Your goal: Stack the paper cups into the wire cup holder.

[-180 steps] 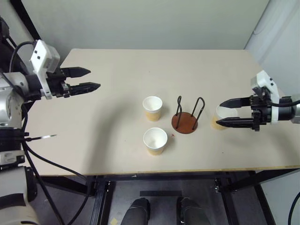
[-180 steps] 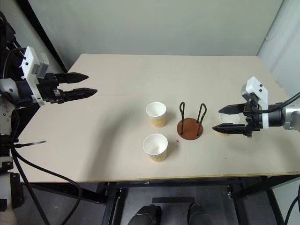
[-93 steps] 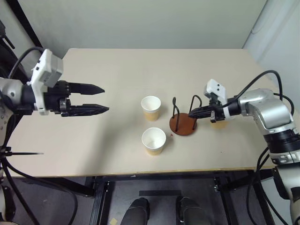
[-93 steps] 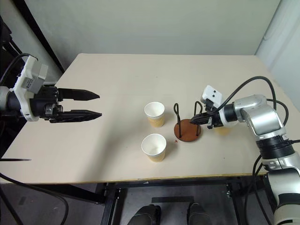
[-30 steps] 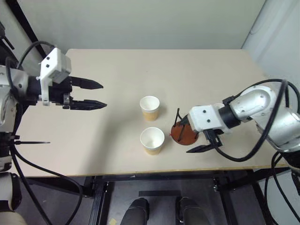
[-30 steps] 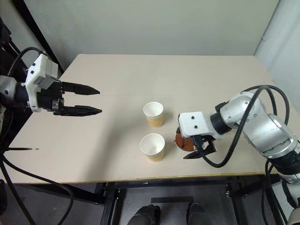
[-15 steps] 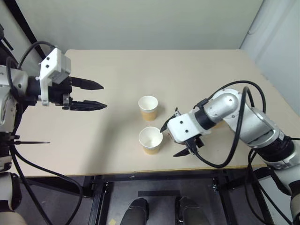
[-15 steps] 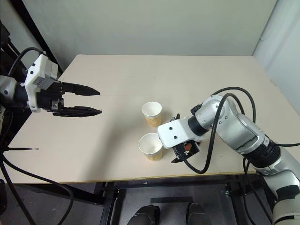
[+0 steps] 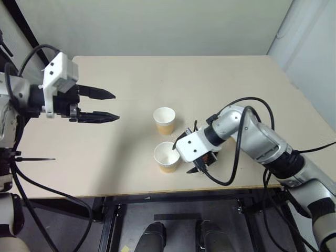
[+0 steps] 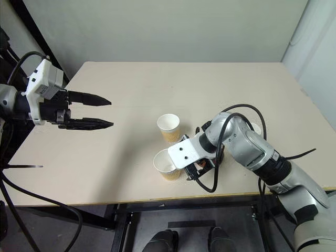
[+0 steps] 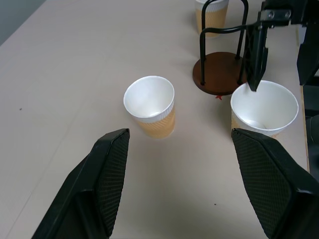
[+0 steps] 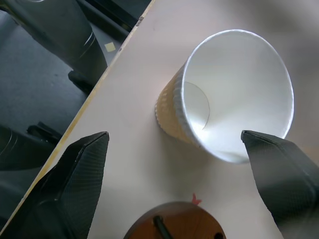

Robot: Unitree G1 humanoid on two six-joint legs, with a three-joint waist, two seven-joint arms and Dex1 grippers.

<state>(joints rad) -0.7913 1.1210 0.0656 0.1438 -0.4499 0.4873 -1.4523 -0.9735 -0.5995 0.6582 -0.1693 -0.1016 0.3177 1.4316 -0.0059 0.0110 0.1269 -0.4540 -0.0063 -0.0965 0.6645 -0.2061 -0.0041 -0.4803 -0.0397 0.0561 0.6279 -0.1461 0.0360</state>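
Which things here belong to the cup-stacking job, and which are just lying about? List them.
Job: near paper cup; far paper cup; third paper cup, right of the holder; wire cup holder; right claw, open astride the near cup's rim.
Lying about: small red mark; table.

Bright even light, soft shadows; sharp frames, wrist fingers clear

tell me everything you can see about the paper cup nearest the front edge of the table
The near paper cup is small and tapered, with a white inside and rim and a ribbed tan-yellow outside. It stands upright and empty on the table, beside the wire cup holder. The right tool straddles its rim with its fingers spread and apart from the cup walls.
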